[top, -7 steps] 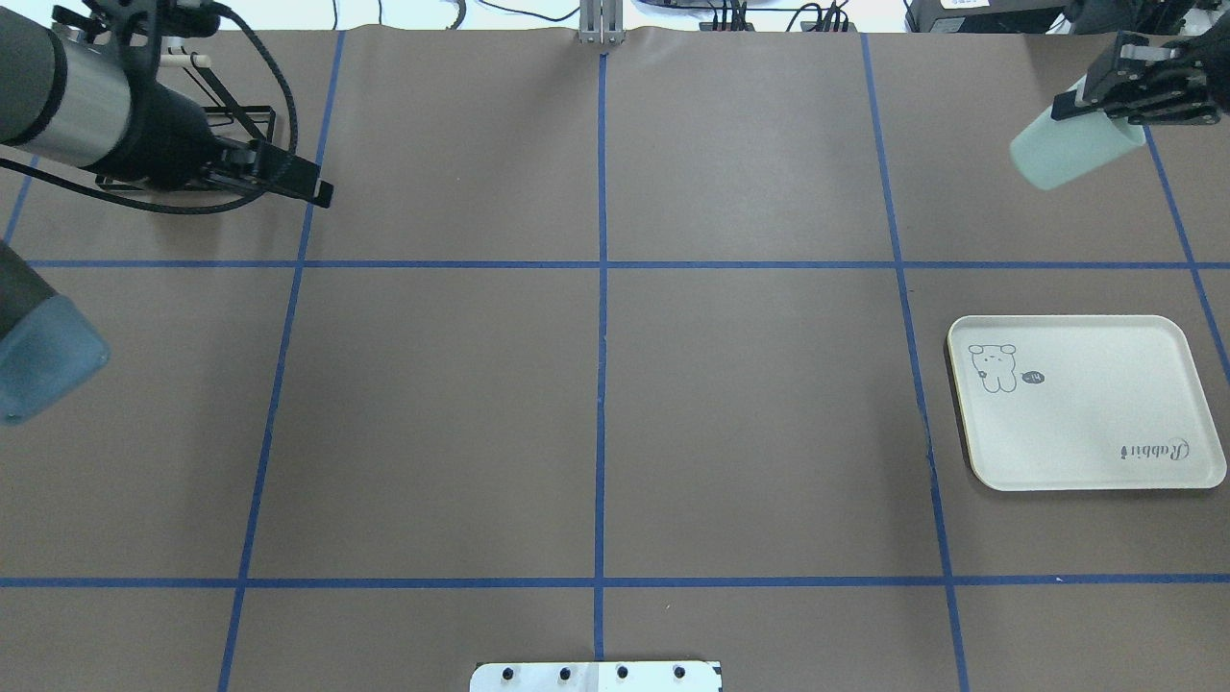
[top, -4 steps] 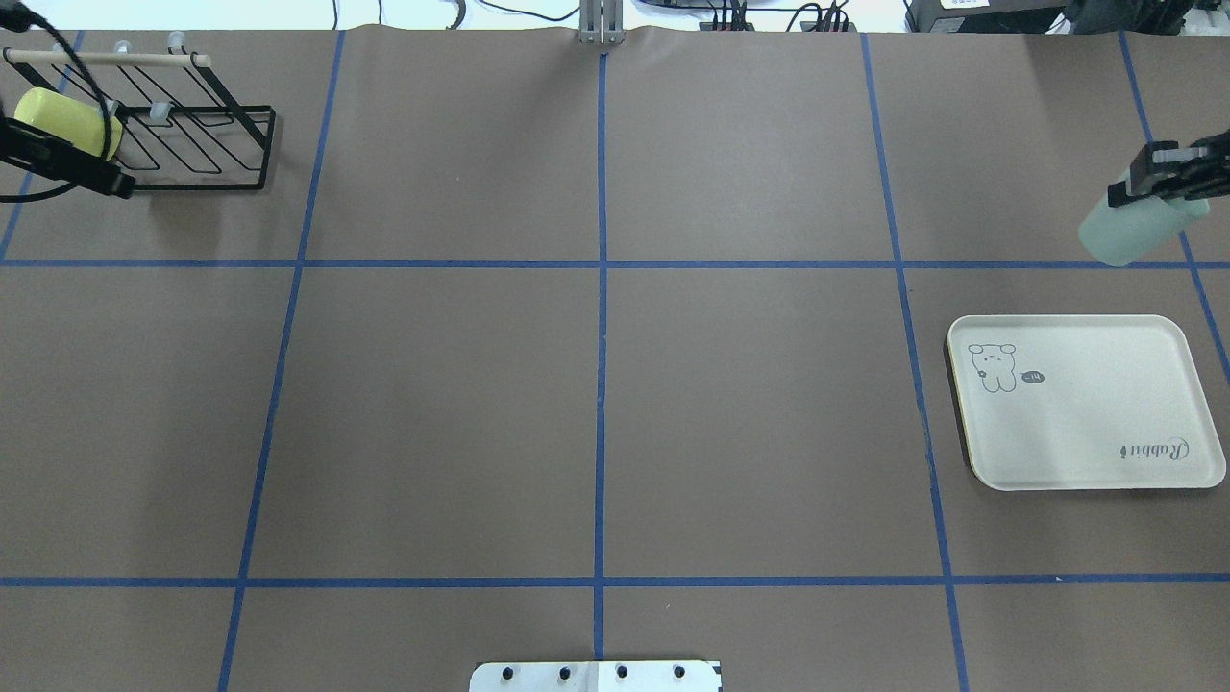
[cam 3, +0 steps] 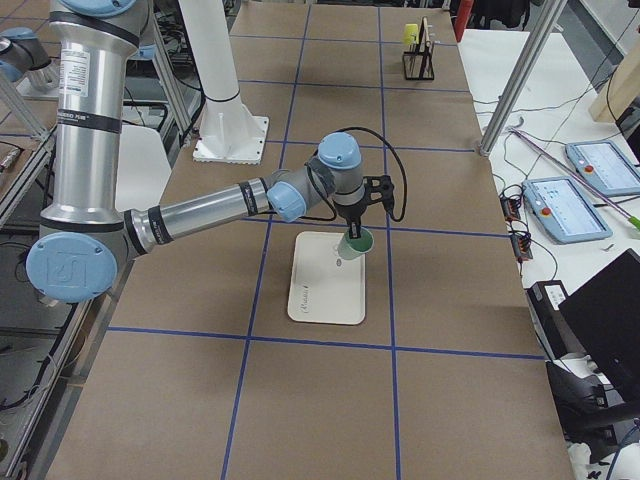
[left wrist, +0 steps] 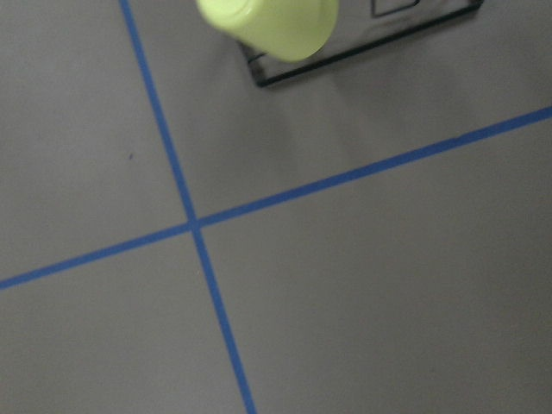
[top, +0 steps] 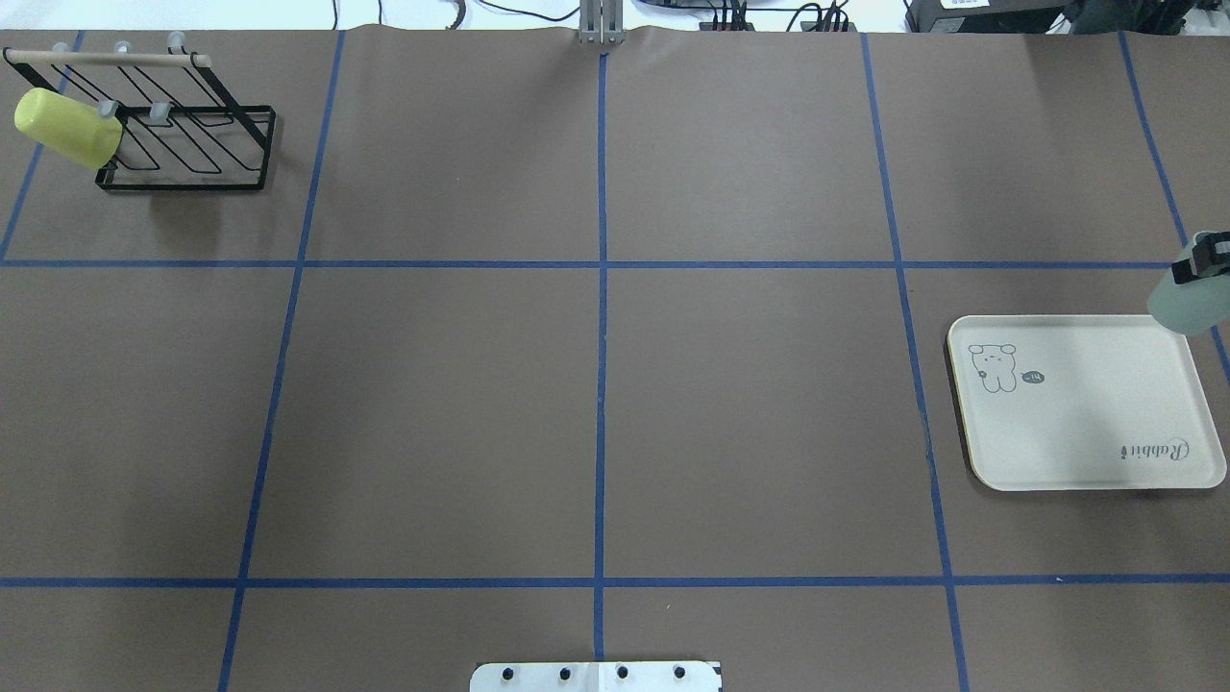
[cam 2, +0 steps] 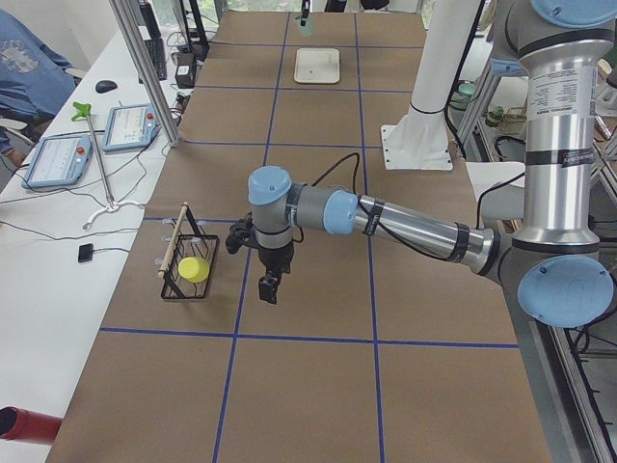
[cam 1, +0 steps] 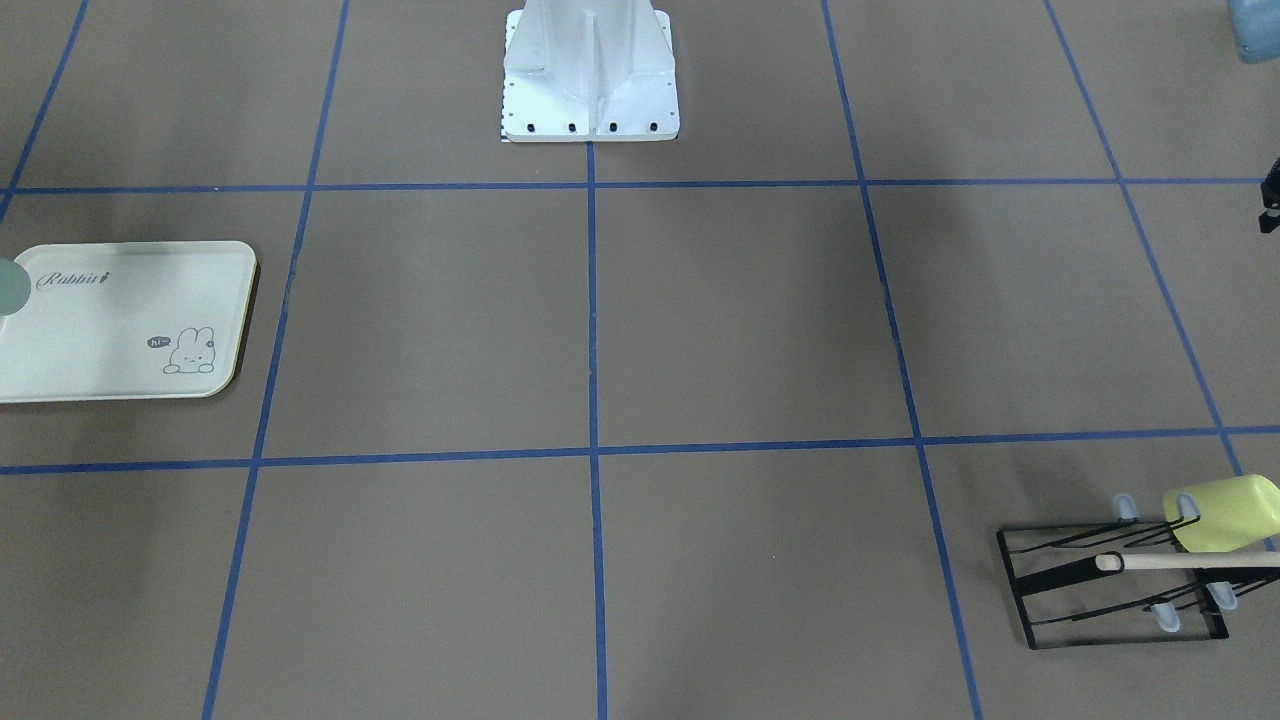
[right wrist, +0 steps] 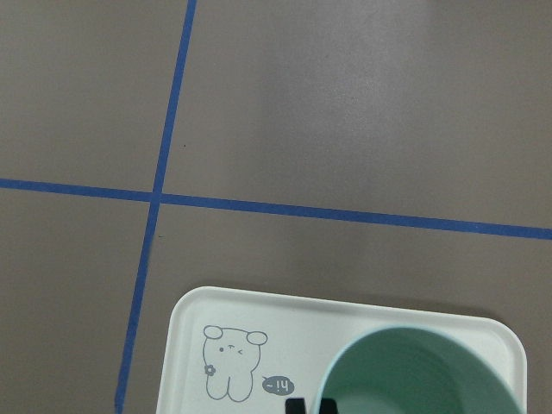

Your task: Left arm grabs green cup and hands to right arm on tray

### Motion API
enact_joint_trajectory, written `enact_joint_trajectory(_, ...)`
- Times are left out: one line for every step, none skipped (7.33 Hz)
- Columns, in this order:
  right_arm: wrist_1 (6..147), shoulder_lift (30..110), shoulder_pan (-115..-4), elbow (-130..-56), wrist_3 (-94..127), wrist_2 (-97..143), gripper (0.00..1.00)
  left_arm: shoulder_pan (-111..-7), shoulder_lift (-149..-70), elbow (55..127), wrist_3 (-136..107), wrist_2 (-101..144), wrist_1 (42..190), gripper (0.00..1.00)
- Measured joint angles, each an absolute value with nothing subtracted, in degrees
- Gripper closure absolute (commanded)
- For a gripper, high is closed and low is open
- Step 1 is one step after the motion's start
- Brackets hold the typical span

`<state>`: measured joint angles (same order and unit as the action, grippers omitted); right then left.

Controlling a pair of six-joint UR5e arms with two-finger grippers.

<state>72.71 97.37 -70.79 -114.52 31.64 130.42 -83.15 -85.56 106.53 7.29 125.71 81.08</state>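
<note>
The pale mint-green cup [top: 1190, 306] hangs at the right edge of the overhead view, over the far right corner of the cream tray [top: 1076, 432]. My right gripper [top: 1203, 263] is shut on its rim. The exterior right view shows the gripper [cam 3: 355, 236] holding the cup [cam 3: 353, 245] over the tray's far end [cam 3: 325, 290]. In the right wrist view I look into the cup's mouth [right wrist: 423, 375] above the tray [right wrist: 285, 332]. My left gripper [cam 2: 271, 287] hangs near the rack, out of the overhead view; I cannot tell if it is open.
A black wire rack [top: 183, 144] at the far left carries a yellow-green cup [top: 67, 127]; that cup also shows in the left wrist view [left wrist: 272, 26]. The robot's white base plate [top: 596, 676] is at the near edge. Blue tape lines grid the brown table.
My right gripper has carried the green cup nearer and rightward, to the tray's far corner. My left arm has drawn back out of the overhead view, uncovering the rack and yellow-green cup.
</note>
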Motion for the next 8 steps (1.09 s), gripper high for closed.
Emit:
enact_joint_trajectory(72.7, 97.8, -70.5, -114.4, 31.2, 130.1, 1.0, -86.4, -84.5, 103.4, 10.2, 126.3, 81.1, 0.0)
enact_joint_trajectory(72.8, 98.2, -69.6, -114.3, 31.0, 129.5, 1.0, -90.8, -83.4, 101.1, 12.5, 126.7, 82.5, 0.0)
enact_joint_trajectory(72.9, 98.3, -68.1, -114.0, 31.0, 128.1, 1.0, -93.8, -82.2, 100.0, 13.8, 128.0, 84.2, 0.0)
enact_joint_trajectory(73.1, 98.3, -66.1, -113.5, 31.2, 126.2, 1.0, -95.1, -81.5, 99.7, 13.7, 129.8, 85.2, 0.0)
enact_joint_trajectory(73.2, 98.1, -63.9, -112.6, 31.4, 123.6, 1.0, -95.6, -81.3, 99.7, 13.4, 130.8, 85.7, 0.0)
enact_joint_trajectory(73.2, 97.9, -61.8, -111.6, 31.9, 121.2, 1.0, -95.7, -81.3, 99.8, 13.2, 131.3, 85.9, 0.0)
enact_joint_trajectory(73.0, 97.7, -59.7, -111.1, 34.2, 119.0, 1.0, -95.8, -81.4, 99.9, 13.1, 131.4, 85.9, 0.0)
enact_joint_trajectory(72.3, 97.5, -57.4, -110.9, 38.6, 116.4, 1.0, -95.8, -81.5, 99.9, 13.1, 131.5, 85.9, 0.0)
